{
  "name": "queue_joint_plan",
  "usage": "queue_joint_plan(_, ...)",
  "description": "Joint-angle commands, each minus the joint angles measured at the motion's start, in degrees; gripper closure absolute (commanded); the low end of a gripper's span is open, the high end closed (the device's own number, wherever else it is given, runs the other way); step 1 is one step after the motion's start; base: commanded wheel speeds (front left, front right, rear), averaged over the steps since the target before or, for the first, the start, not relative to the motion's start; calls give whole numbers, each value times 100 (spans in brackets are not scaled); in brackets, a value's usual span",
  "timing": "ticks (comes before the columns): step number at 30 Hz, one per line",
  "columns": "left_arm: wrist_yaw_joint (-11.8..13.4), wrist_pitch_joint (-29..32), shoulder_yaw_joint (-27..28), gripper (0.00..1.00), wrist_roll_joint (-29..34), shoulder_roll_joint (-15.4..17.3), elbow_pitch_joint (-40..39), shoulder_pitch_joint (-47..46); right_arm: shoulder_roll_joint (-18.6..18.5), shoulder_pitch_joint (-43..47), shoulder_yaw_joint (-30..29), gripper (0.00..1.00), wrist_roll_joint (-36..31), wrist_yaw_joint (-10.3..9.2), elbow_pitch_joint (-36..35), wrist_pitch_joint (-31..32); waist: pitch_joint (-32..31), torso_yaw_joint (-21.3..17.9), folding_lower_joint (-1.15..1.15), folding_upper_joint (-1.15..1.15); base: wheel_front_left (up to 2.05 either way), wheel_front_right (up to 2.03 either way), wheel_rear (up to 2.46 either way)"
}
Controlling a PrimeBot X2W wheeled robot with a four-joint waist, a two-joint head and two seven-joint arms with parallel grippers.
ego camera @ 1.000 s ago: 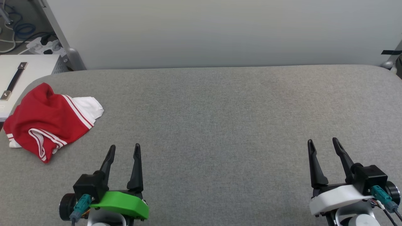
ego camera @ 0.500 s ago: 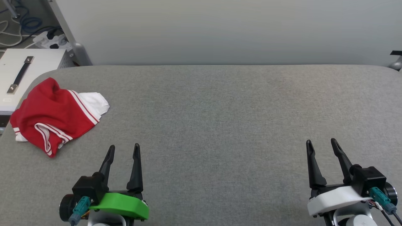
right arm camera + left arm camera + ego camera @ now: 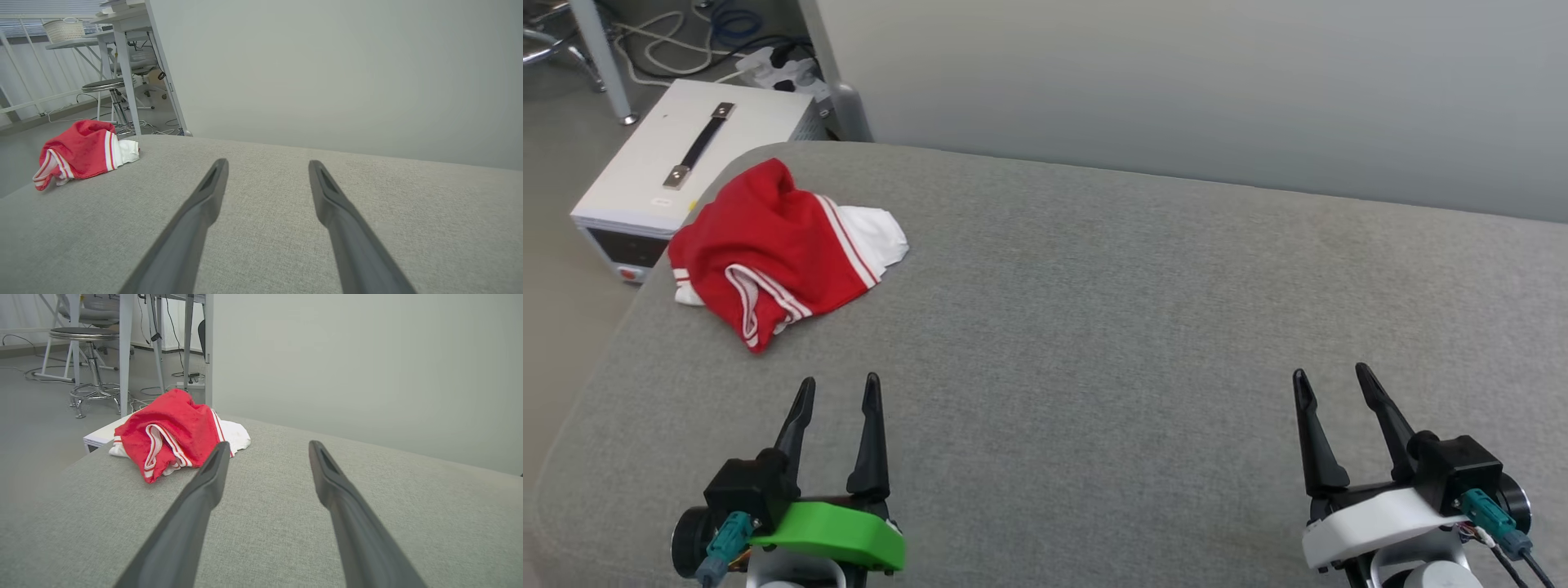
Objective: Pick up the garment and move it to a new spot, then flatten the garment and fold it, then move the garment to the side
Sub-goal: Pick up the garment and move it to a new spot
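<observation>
L tool [image 3: 840,380], R tool [image 3: 1330,371] spread, empty — garment [image 3: 768,245] crumpled, table [image 3: 1111,294] corner

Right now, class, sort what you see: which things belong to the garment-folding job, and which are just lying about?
Belong to the job:
garment, crumpled at the left end of the grey table
left pincer and right pincer, both open, holding nothing

Just lying about:
white box with a black handle
power strip on the floor
stool

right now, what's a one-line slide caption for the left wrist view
Open left gripper over the grey fabric surface, the crumpled red-and-white garment lying ahead toward the view's left.
</observation>
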Motion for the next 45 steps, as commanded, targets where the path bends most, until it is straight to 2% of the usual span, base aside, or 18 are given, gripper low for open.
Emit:
queue_joint_plan(1, 10, -34, 26, 0, -2, -32, -4, 84, -6, 35, 36, 0, 60, -5, 20, -54, -71, 387, 0, 0, 0, 0, 0)
queue_joint_plan(12, -10, -34, 13, 0, 25, -32, -22, 136, -6, 88, 151, 0, 140, -5, 51, -54, -136, 1119, 0, 0, 0, 0, 0)
queue_joint_plan(20, -63, -34, 47, 0, 44, -32, -29, 179, -6, 72, 206, 0, 155, -5, 53, -54, -122, 1410, 0, 0, 0, 0, 0)
queue_joint_plan(31, -49, -34, 74, 0, -73, -32, -14, 138, -6, 7, 209, 0, 66, -5, 27, -54, 43, 1276, 0, 0, 0, 0, 0)
queue_joint_plan(38, -200, -34, 111, 0, -48, -12, 361, -425, -6, -205, 45, 0, -235, -5, -185, -54, 591, 995, 0, 0, 0, 0, 0)
queue_joint_plan(40, -259, -34, 86, 0, -132, 113, 620, -754, -6, -293, 17, 0, -365, -5, -295, -54, 847, 890, 0, 0, 0, 0, 0)
queue_joint_plan(45, -315, 326, -142, 0, -308, 754, 1474, -1986, -6, -510, -25, 0, -692, -5, -595, -54, 1500, 612, 0, 0, 0, 0, 0)
